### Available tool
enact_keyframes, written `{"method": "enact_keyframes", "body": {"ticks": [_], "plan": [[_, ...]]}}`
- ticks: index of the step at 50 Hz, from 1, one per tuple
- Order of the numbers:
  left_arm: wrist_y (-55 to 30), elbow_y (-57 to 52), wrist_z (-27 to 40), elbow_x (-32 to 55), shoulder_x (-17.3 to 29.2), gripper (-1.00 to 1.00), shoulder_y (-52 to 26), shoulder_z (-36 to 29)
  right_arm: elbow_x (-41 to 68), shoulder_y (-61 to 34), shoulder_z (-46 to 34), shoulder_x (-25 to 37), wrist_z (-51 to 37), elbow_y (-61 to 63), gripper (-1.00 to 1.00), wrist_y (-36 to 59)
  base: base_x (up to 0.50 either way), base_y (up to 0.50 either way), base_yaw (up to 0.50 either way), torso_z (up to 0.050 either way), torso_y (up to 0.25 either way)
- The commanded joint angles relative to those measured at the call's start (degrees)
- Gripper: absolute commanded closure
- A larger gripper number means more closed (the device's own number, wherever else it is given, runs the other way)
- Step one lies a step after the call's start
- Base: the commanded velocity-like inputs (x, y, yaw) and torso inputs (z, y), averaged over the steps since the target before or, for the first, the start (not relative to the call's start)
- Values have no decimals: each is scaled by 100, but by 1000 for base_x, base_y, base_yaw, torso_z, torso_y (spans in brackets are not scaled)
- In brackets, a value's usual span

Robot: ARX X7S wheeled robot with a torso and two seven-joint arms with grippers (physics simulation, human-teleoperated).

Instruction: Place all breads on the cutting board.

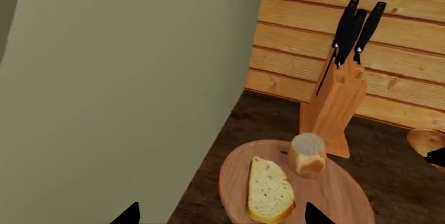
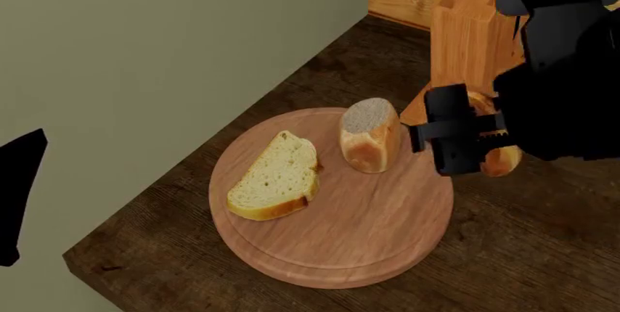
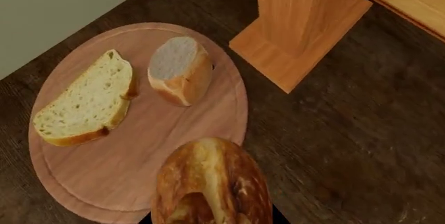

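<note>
The round cutting board [image 2: 329, 247] lies nearest on the dark counter [image 2: 523, 254]. On it the pale slice [image 2: 276, 178] lies flat, apart from a cut bread end [image 2: 370, 136] standing just beside it. Above the board's far right rim, the right end effector [image 2: 463, 138] is closed on the glossy golden-brown roll [image 3: 212, 182]. Behind stands the knife block [image 1: 334, 107]. The left end effector [image 1: 221, 214] shows only two spread fingertips, holding nothing.

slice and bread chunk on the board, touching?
Apart. The right wrist view shows bare cutting board between the slice and the bread chunk.
</note>
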State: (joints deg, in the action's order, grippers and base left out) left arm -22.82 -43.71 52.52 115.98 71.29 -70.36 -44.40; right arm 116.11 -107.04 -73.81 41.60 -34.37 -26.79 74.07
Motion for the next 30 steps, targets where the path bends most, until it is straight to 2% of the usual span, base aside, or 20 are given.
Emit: {"method": "enact_keyframes", "body": {"ticks": [1, 6, 17, 19, 30], "plan": [[37, -23, -23, -19, 76, -100, 67, 21, -1176, 64, -190, -979, 1376, -916, 100, -144, 0, 0, 0, 0, 0], [25, -57, -15, 30, 142, -100, 46, 53, -1635, -71, -398, -1414, 2046, -1475, 100, -201, 0, 0, 0, 0, 0], [70, -84, -35, 23, 214, -100, 103, 80, -1959, -39, -612, -1961, 2557, -1914, 100, -287, 0, 0, 0, 0, 0], [68, -78, -33, 24, 199, -100, 98, 84, -2218, 12, -767, -2128, 2945, -2131, 100, -416, 0, 0, 0, 0, 0], [44, -22, -47, -9, 171, -100, 126, 75, -2756, 4, -1220, -2794, 3895, -2797, 100, -444, 0, 0, 0, 0, 0]]}}
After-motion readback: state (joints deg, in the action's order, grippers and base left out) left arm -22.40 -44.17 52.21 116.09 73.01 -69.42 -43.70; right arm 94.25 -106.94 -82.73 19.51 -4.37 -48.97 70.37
